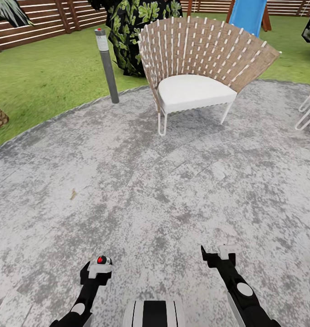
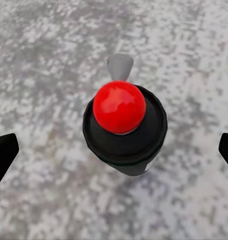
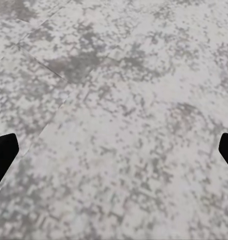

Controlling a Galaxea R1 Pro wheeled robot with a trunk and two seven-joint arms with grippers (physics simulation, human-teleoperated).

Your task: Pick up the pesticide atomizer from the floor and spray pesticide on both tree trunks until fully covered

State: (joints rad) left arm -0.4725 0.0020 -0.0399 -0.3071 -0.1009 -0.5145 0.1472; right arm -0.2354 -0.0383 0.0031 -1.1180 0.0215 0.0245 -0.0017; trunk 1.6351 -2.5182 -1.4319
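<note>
— Atomizer sits between the left gripper fingers; red knob, black cap, grey nozzle. Whether the jaws press it, I can't tell: the fingertips look well apart.

— How would it handle?

— Light, stiff, slick, I'd guess. Best gripped around the body below the cap.

— The right gripper?

— Wide open, holding nothing, over the patio. Chair and post stand beyond the atomizer, lawn behind them.
</note>
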